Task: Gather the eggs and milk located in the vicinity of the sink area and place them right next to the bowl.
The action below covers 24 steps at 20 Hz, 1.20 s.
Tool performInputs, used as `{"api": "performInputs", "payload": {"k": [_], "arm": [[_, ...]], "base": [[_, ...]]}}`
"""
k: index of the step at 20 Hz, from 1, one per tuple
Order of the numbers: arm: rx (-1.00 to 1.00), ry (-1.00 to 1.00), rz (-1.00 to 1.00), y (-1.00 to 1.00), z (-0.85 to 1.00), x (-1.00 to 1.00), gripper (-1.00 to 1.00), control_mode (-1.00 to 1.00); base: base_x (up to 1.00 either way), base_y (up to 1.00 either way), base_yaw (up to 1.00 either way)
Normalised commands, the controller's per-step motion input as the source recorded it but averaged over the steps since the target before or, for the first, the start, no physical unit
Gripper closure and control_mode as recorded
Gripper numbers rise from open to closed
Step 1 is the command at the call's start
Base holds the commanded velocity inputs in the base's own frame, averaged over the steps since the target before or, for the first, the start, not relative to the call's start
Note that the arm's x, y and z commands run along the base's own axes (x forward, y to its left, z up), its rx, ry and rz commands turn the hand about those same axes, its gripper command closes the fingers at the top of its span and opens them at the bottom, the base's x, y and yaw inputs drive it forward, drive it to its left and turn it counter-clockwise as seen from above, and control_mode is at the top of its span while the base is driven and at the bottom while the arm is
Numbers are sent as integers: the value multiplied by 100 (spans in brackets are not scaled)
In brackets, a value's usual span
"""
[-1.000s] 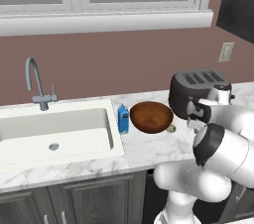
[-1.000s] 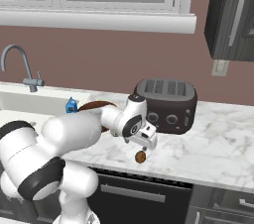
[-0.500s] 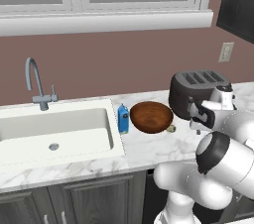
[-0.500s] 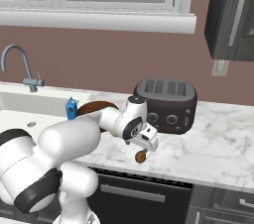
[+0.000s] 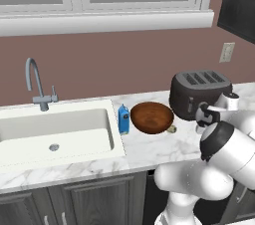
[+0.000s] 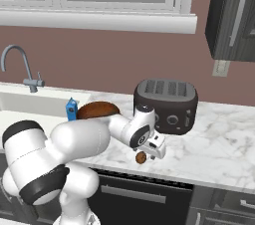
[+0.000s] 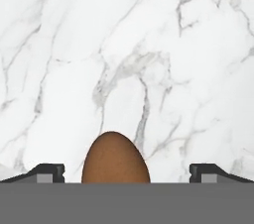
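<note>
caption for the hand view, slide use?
Open claw straddling the reddish-brown egg over the white marble counter, fingertips clear of it on both sides.

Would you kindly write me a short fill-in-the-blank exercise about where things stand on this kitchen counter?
1. The blue milk carton stands between the sink and the ____.
2. The egg between the gripper's fingertips is ____ in colour.
3. The gripper's jaws are ____.
4. Behind the gripper stands a black ____.

Missing words: bowl; reddish-brown; open; toaster
</note>
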Motion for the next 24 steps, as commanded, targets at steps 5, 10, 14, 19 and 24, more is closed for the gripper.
{"api": "performInputs", "payload": {"k": [5, 10, 14, 19, 24], "arm": [[0, 0, 0, 0, 1, 0, -100, -100], [0, 0, 0, 7, 0, -8, -100, -100], [0, 0, 0, 11, 0, -4, -100, -100], [0, 0, 0, 4, 0, -1, -100, -100], [0, 0, 0, 0, -8, -9, -100, -100]], "base": [[0, 0, 0], [0, 0, 0], [0, 0, 0], [0, 0, 0], [0, 0, 0]]}}
